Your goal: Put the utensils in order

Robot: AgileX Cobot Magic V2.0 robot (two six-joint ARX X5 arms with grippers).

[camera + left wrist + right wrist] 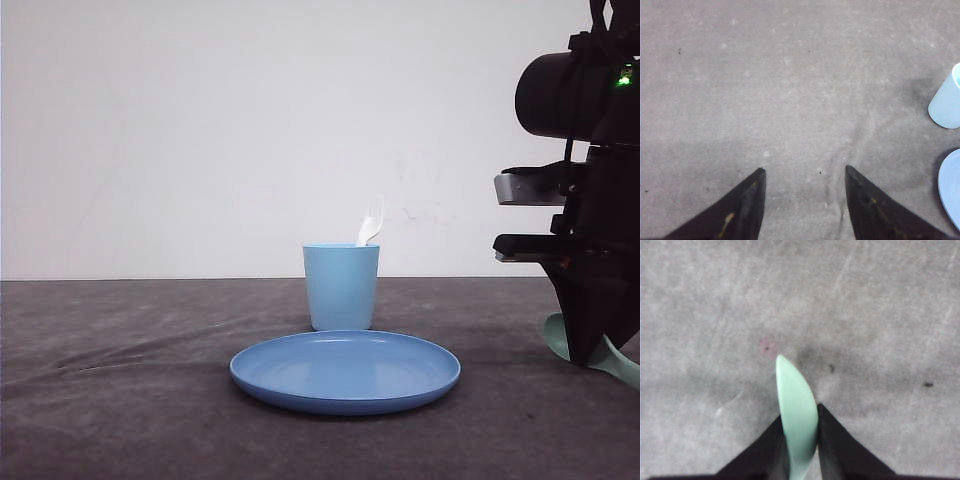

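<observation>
Your right pincer (801, 450) is pinching the mint-green spoon (797, 410), its fingers pressed against both sides of it, low over the grey surface (120, 380) at the right edge of the scene. In the right wrist view the spoon's long axis runs straight out from between the fingers, in line with the pincer. In the front view a bit of mint green shows on either side of the fingers.

The light blue cup (341, 287) stands left of that pincer and somewhat farther back, well apart from it, so the carry goes leftward and away from you. The right arm is the nearer one. The white fork (370, 225) already stands in the cup, tines up, leaning toward its right rim.

Your left pincer (805, 172) is spread and empty over bare surface.

Count: one spoon, one fork, one cup, one round blue plate (345, 372) just in front of the cup.
</observation>
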